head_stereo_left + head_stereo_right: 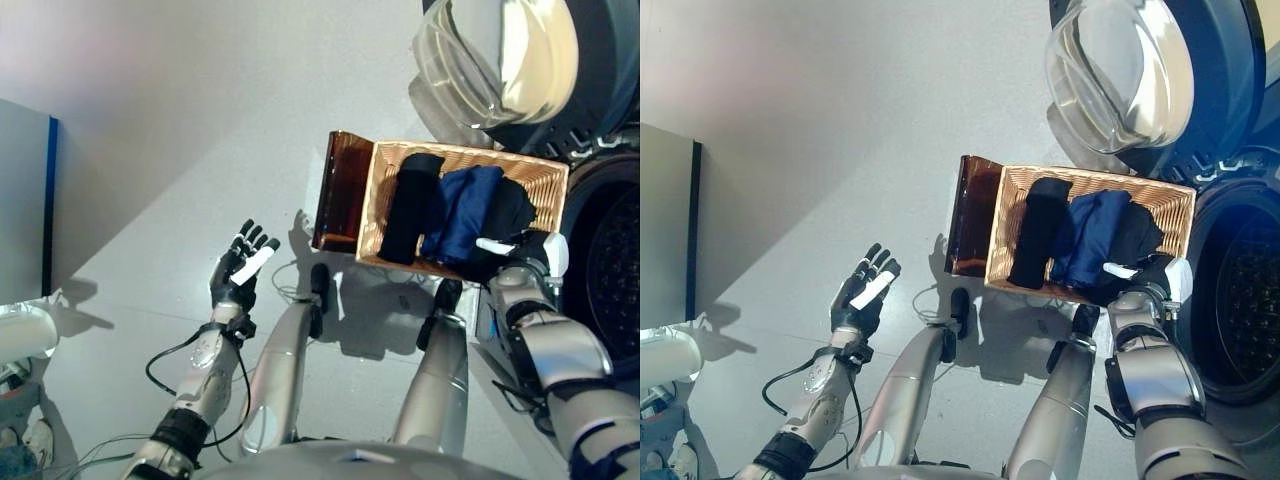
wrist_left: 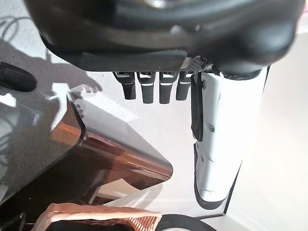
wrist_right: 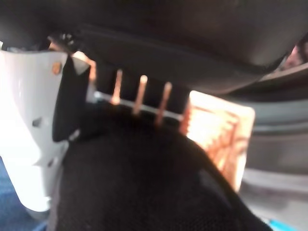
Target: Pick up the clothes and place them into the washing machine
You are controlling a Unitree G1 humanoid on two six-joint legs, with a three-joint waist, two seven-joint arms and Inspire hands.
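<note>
From the left eye view I see a wicker basket (image 1: pixel 548 178) on a brown translucent stand, just beside the washing machine (image 1: pixel 610 250), whose glass door (image 1: pixel 495 55) hangs open above it. Three pieces of clothing lie side by side in the basket: a black garment (image 1: pixel 410 205) at the left, a blue garment (image 1: pixel 462 210) in the middle and a second black garment (image 1: pixel 508 212) at the right. The brown translucent stand juts out past the basket's left end. My left hand (image 1: pixel 240 268) hangs well clear of the basket over bare floor, fingers straight and spread, holding nothing. My right hand (image 1: pixel 528 252) sits at the basket's near right corner, on the right-hand black garment.

The right eye view shows the same layout, with the drum opening (image 1: pixel 1245 300) dark to the right of the basket.

In the left wrist view the fingers (image 2: pixel 149 86) stand straight in a row beside the white-covered thumb (image 2: pixel 221 139), nothing between them; the brown stand and the basket rim show beyond.

In the right wrist view black mesh cloth fills the space below the palm, touching the white thumb (image 3: pixel 29 130), and the wicker wall shows beyond. The fingers are hidden, so I cannot tell whether that hand has closed on the cloth.
</note>
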